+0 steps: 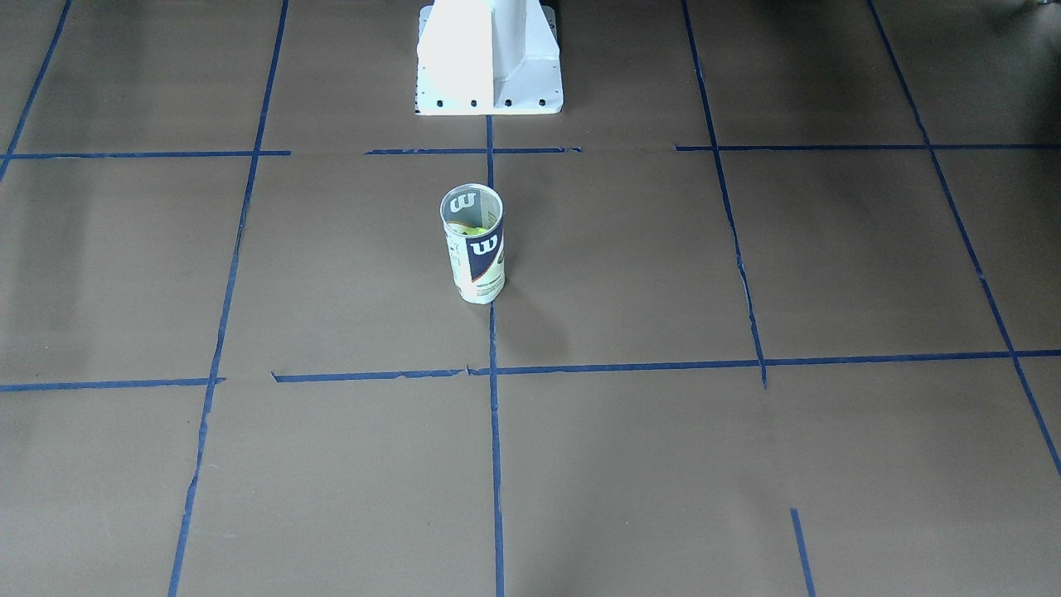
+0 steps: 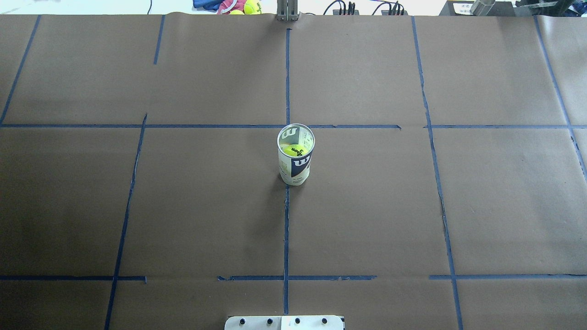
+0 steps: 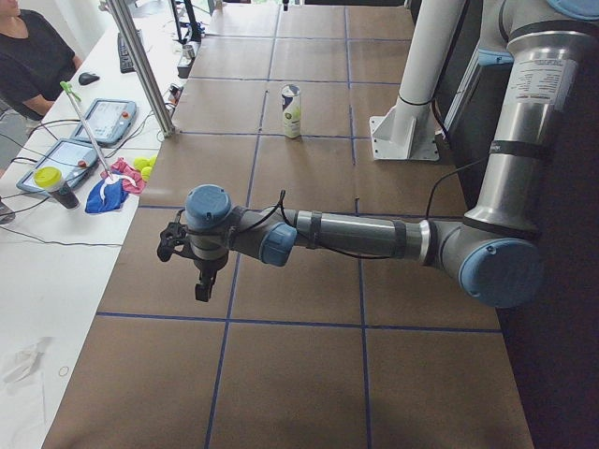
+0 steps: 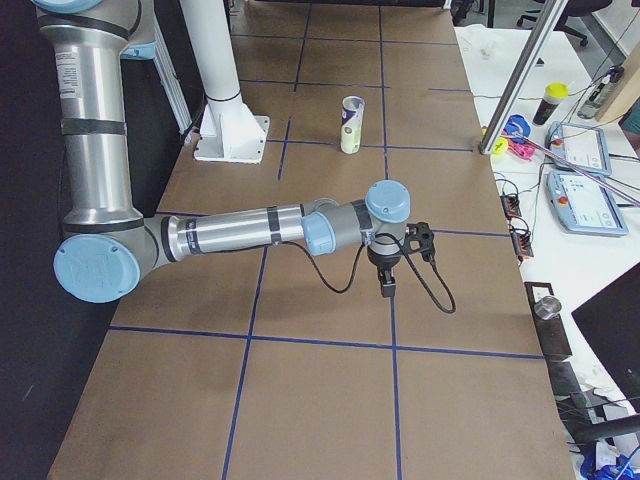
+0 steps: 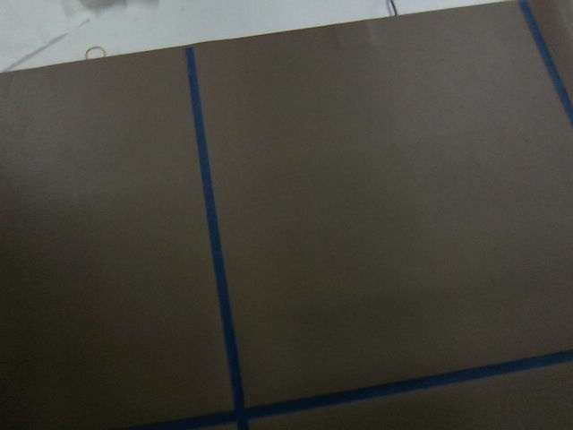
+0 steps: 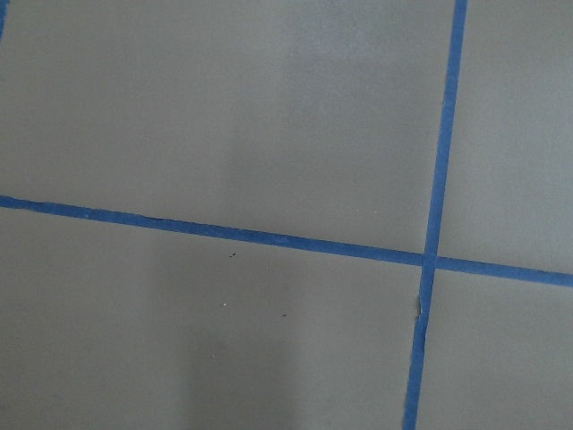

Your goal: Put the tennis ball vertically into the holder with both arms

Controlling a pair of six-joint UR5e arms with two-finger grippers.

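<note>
The holder (image 2: 296,166), a clear can with a navy and white Wilson label, stands upright at the table's middle; it also shows in the front view (image 1: 476,253) and the side views (image 3: 291,110) (image 4: 351,124). The tennis ball (image 2: 294,150) sits inside it, seen through the open top, and shows faintly in the front view (image 1: 473,230). My left gripper (image 3: 201,285) hangs over the table's left end, far from the can. My right gripper (image 4: 387,283) hangs over the right end. Both show only in the side views, so I cannot tell whether they are open or shut. The wrist views show only brown paper and blue tape, and in the left one also the white surface beyond the paper's edge.
The white pedestal base (image 1: 489,66) stands at the robot's side of the table, behind the can. Spare tennis balls (image 2: 251,6) and a cloth lie beyond the far edge. A metal post (image 3: 140,65), tablets and a seated operator (image 3: 28,56) are on the far side.
</note>
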